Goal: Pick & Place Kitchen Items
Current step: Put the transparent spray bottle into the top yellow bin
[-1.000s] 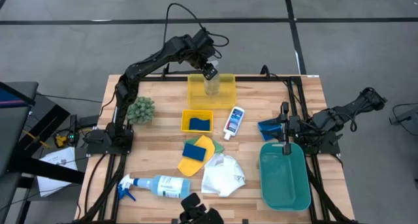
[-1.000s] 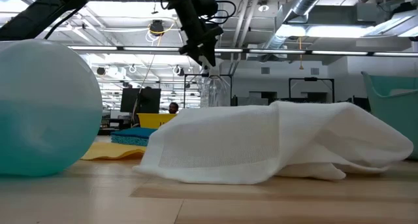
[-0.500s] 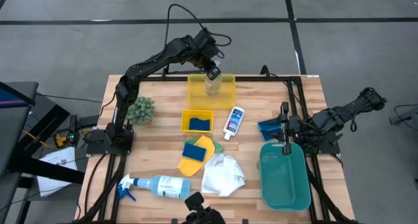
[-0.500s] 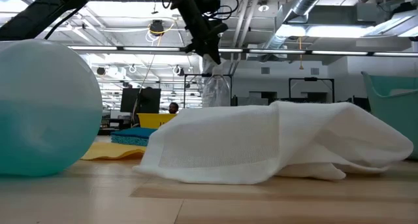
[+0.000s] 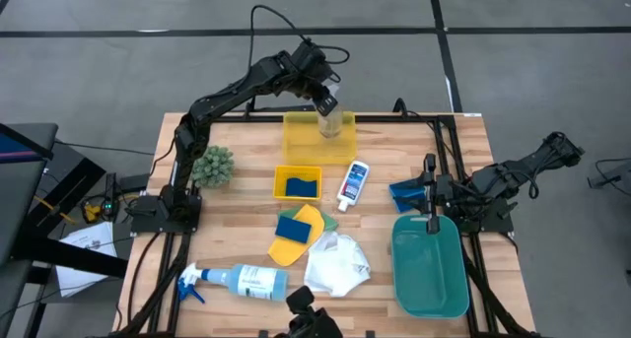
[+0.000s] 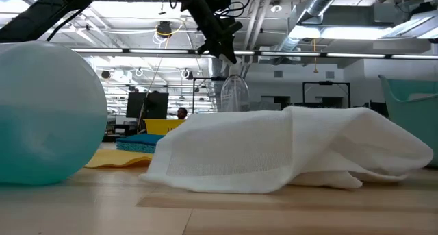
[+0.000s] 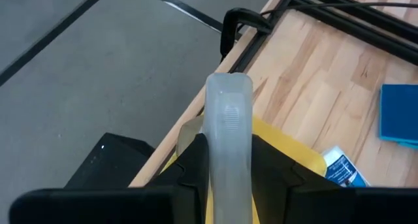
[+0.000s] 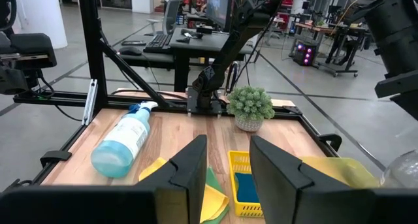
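Note:
A clear spray bottle stands tilted over the big yellow tray at the table's far edge. My left gripper is shut on its top; the low view shows the gripper above the bottle. My right gripper waits open at the table's right, above a blue sponge. A blue-white spray bottle lies on its side near the front. The white cloth, the yellow cloth with a sponge on it, and the small white bottle lie mid-table. My left gripper pinches the clear bottle's spray head between its two fingers, one on each side. The fingers slant down from the table's left and far side. The bottle hangs tilted below them over the yellow tray; whether its base rests there I cannot tell.
A small yellow basket holds another blue sponge. A small green plant stands at the left, and a teal bin at the near right. A green cloth peeks out beside the yellow one.
My left gripper has shut on the clear bottle's spray head and tipped its wrist upward. The bottle, upright before, now leans, with its body swung a little toward the table's right.

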Available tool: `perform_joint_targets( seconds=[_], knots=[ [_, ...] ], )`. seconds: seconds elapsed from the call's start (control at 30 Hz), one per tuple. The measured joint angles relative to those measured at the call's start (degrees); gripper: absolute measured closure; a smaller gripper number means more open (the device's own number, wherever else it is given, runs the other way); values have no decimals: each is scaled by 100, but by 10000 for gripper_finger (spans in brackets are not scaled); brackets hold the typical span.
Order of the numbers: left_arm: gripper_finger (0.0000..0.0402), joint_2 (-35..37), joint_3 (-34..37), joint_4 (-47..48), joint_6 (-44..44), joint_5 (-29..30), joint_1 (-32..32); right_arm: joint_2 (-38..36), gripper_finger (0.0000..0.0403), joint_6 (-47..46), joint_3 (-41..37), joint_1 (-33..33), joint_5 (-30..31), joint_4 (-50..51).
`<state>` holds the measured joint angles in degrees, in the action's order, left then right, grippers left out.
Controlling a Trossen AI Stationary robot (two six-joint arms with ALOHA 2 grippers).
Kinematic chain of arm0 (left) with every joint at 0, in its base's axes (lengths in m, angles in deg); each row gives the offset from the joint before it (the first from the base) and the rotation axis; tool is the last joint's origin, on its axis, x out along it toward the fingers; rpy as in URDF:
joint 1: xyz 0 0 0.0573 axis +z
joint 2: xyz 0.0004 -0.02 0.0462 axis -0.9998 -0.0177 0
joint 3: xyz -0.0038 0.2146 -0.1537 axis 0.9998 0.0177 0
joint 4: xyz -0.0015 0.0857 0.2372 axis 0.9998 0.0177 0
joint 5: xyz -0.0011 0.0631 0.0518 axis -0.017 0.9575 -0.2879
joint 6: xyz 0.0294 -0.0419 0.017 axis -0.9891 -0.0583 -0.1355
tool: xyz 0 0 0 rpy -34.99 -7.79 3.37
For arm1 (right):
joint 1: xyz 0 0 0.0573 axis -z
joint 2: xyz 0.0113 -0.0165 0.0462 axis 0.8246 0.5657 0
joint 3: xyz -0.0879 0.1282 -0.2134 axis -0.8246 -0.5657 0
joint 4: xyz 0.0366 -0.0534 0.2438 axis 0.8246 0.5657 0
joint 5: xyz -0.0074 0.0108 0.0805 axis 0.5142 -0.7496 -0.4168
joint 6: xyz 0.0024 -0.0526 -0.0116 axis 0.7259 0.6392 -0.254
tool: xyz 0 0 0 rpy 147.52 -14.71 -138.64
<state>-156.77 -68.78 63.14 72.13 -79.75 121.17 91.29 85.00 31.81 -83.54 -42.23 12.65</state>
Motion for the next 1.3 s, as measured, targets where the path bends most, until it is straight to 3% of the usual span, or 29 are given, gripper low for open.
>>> perform_joint_targets(
  seconds=[0.5, 0.83, 1.3],
  knots=[
    [328, 15, 756, -1142, -7, -204, 2, 1, 295, 0, 0, -2, 0, 0],
    [277, 15, 763, -1157, 30, -249, 2, 2, 295, 0, 0, -2, 0, 37],
    [160, 572, 768, -926, 44, -252, -46, 2, 295, -46, 0, -13, 0, 66]
  ],
)
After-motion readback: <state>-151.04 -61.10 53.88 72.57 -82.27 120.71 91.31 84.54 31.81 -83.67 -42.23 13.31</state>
